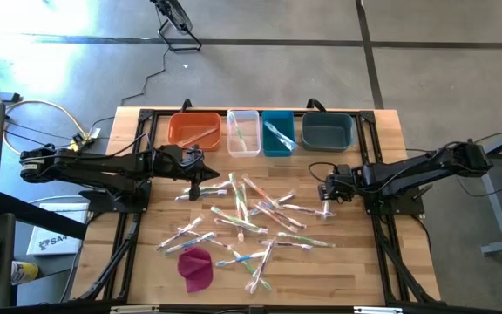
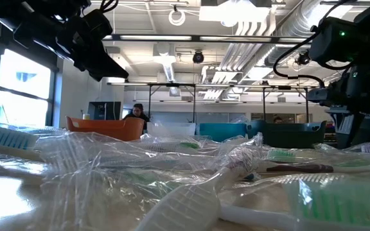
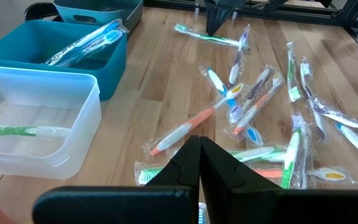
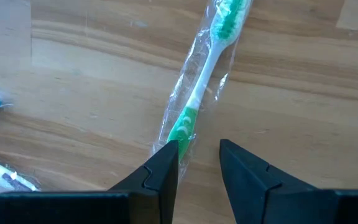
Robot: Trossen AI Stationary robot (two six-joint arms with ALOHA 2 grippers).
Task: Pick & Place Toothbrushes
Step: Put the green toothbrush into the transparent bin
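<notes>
Dozens of wrapped toothbrushes (image 1: 251, 218) lie scattered across the middle of the wooden table (image 1: 390, 139), and four bins line the far edge: orange bin (image 1: 194, 130), clear bin (image 1: 243, 132), teal bin (image 1: 278, 133) and dark blue bin (image 1: 328, 131). The orange, clear and teal bins each already hold at least one brush; in the left wrist view a green-handled one shows inside the clear bin (image 3: 36, 130) and a blue one in the teal bin (image 3: 55, 56).

Over on the left, the left gripper (image 1: 200, 171) hangs above the table between the orange bin and the pile, fingers (image 3: 219, 168) clenched together with nothing between them.

On the right, the right gripper (image 1: 328, 194) is at the right edge of the pile. Its fingers (image 4: 160, 171) stand partly apart, straddling the handle end of a green brush (image 4: 201, 87) in its clear wrapper. One finger sits right at the wrapper's edge; the brush is not gripped yet.

Near the front left, a magenta cloth (image 1: 195, 267) lies beside the pile. In the low view a person (image 2: 135, 113) sits far back in the room.
</notes>
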